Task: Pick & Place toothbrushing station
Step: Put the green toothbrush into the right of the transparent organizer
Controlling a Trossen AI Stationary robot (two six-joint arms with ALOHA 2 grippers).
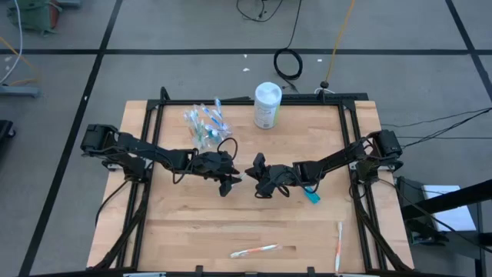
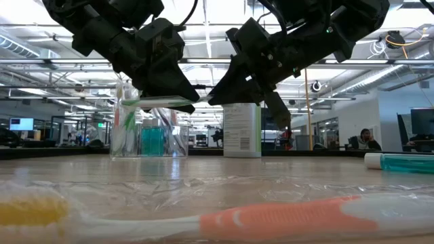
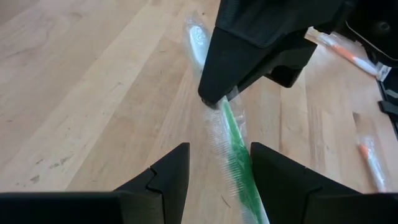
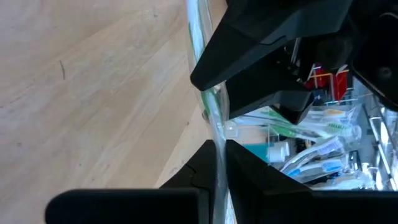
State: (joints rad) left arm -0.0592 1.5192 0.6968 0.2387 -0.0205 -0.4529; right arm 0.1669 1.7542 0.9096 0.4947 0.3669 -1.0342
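From above, both arms meet over the middle of the table: the left gripper [image 1: 227, 181] and right gripper [image 1: 257, 171] almost nose to nose, mid hand-off by the look of it. The clear cup [image 1: 206, 125] sits at the far left, already stuffed with brushes, next to the white canister [image 1: 267, 105]. Still loose: a teal tube [image 1: 311, 195] just by the right arm, an orange toothbrush [image 1: 255, 251] and another brush [image 1: 338, 246] at the near edge, so I'd call it roughly halfway. At table level a wrapped green toothbrush [image 2: 166, 102] spans between the two grippers in mid-air. Left wrist cam: its own fingers [image 3: 165, 171] are spread wide either side of the green brush, not pinching. Right wrist cam: its fingers [image 4: 205, 163] are clamped on the wrapped handle.
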